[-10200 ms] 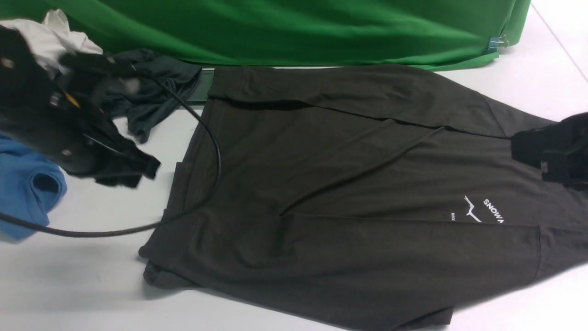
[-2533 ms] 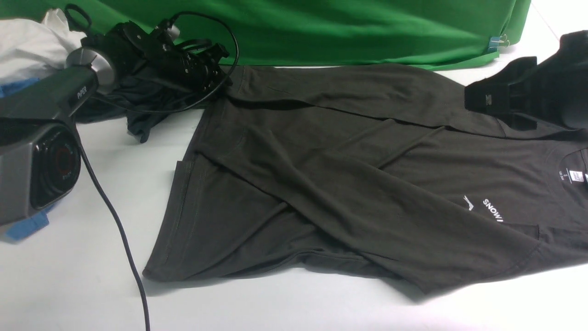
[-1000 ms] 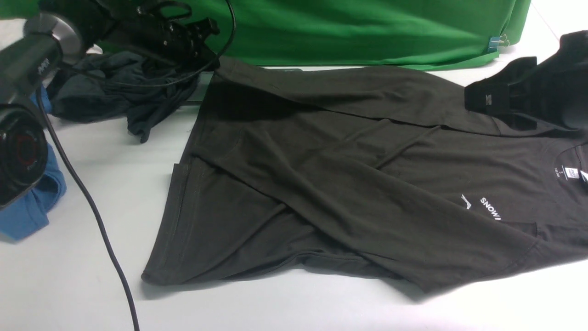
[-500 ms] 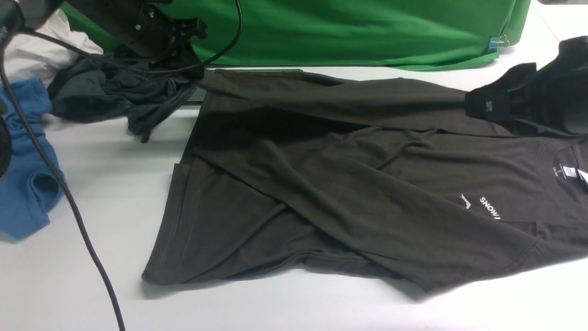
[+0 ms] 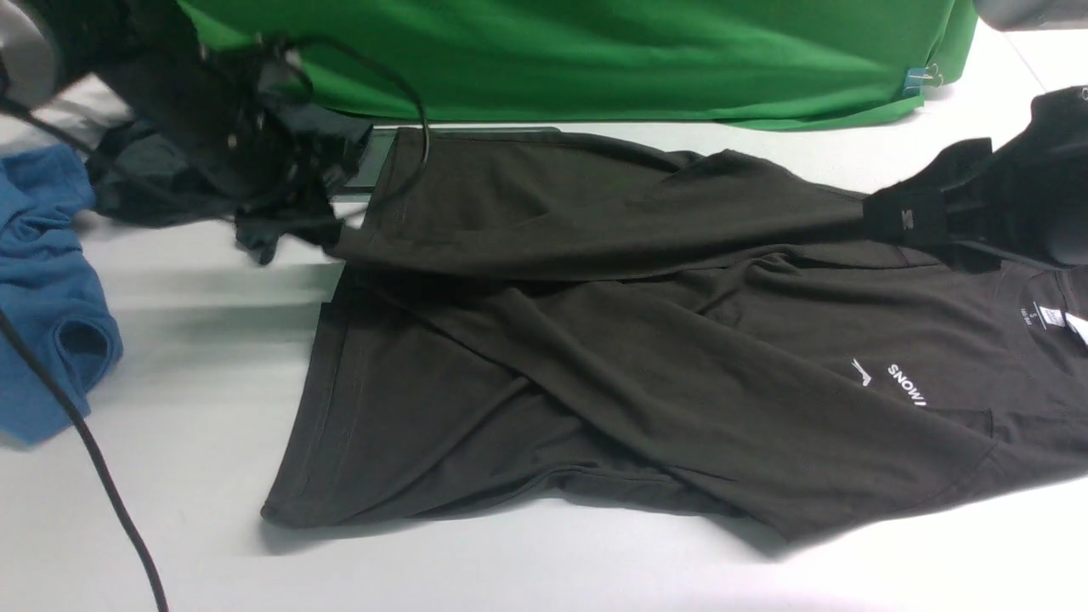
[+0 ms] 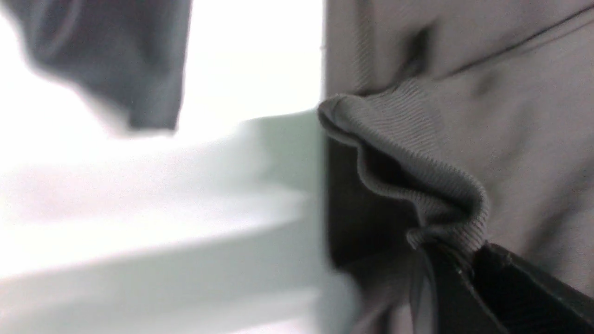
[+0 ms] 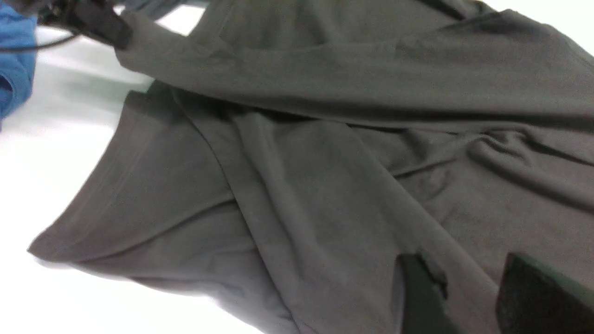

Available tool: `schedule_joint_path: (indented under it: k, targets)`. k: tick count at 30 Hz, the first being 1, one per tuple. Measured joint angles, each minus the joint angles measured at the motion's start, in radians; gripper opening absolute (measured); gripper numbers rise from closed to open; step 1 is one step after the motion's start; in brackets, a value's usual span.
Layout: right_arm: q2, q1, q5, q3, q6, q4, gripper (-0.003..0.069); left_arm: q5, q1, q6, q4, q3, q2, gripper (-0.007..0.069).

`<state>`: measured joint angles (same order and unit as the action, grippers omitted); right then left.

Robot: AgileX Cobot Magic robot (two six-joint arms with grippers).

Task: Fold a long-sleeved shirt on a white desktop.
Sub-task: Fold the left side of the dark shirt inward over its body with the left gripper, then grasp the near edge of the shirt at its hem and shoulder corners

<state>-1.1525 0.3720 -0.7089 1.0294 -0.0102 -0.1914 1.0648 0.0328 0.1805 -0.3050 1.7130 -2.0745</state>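
On the white desktop (image 5: 195,476), the long-sleeved shirt (image 5: 646,374) lies spread across the middle and right of the front view, dark brownish-black, chest up, its white "SNOW" lettering (image 5: 908,384) and small neck label (image 5: 1051,317) toward the robot's right. 1 sleeve runs diagonally across the body. The far sleeve of the shirt is raised off the surface at its cuff end by the left arm, hanging over the flat part below.

At the hem end, the left gripper (image 5: 323,231), blurred in the front view, is clamped on the sleeve's cuff; the left wrist view shows ribbed fabric bunched and pinched where the dark fingers (image 6: 510,287) meet. At the shoulder end, the right gripper (image 5: 903,217) hovers above the shirt, part open and empty.

Just beside the left gripper lies a crumpled charcoal-grey garment (image 5: 136,166). A blue garment (image 5: 42,272) sits at the desktop's left edge, and a black cable (image 5: 85,459) trails across the white surface in front of it. A green cloth backdrop (image 5: 595,51) closes off the far side, a small clip (image 5: 922,81) at its right corner.
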Motion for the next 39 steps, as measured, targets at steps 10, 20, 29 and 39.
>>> schedule_joint_path:
  k: [10,20,29,39]
  targets:
    - [0.0,0.0,-0.044,-0.042,-0.089,0.015,0.0242,0.13,0.0,-0.057,0.134,-0.052,0.099,0.0518]
    - [0.0,0.0,-0.03,-0.223,-0.104,0.014,0.0285,0.092,0.0,-0.082,0.05,-0.507,0.408,0.068]
    - [0.0,0.0,-0.012,-0.231,-0.105,0.011,0.0499,-0.126,0.0,-0.104,-0.056,-0.883,0.544,0.067]
    - [0.0,0.0,0.014,-0.231,-0.119,0.009,0.0519,-0.319,0.001,0.029,-0.244,-0.958,0.448,0.0575]
